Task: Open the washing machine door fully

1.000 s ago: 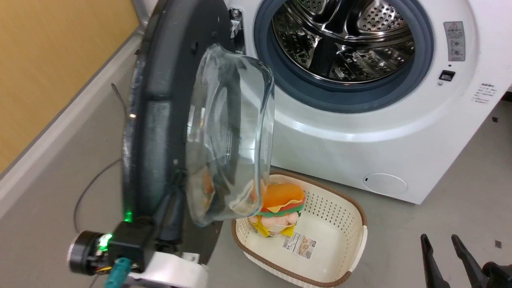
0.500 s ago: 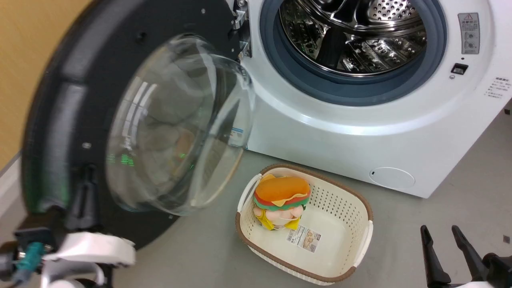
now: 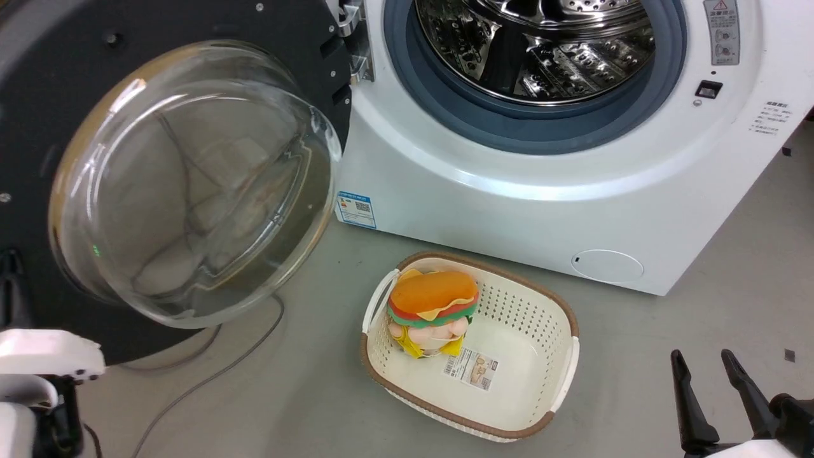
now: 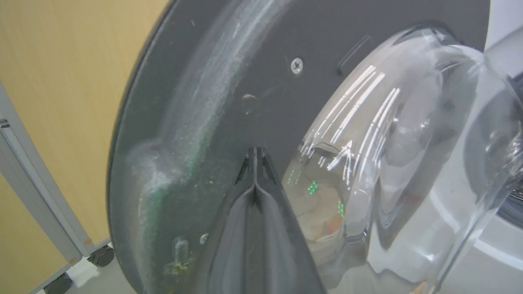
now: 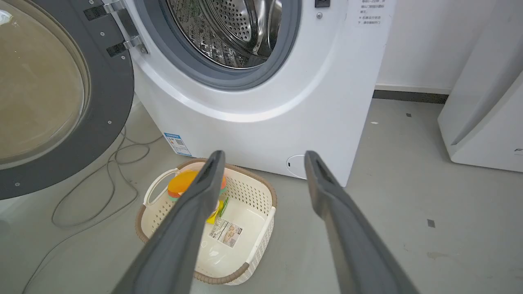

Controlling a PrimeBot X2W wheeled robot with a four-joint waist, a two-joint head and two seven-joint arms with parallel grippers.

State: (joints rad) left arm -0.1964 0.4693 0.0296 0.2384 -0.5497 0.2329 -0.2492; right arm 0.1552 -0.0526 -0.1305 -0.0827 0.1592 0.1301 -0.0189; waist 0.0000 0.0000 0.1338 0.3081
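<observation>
The left gripper (image 4: 254,157), pressed together, points at the inner face of the washing machine door (image 4: 229,81), contact uncertain; the right gripper (image 3: 701,359), spread, lies well apart

Laundry area: washing machine (image 3: 509,191), laundry basket (image 3: 540,356).

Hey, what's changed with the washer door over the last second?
The washing machine door swung wider open, from nearly edge-on to showing its inner face to the head camera. The shut left gripper points at that face. The head view shifted a little too. The washing machine, basket, burger toy and open right gripper stayed put.
</observation>
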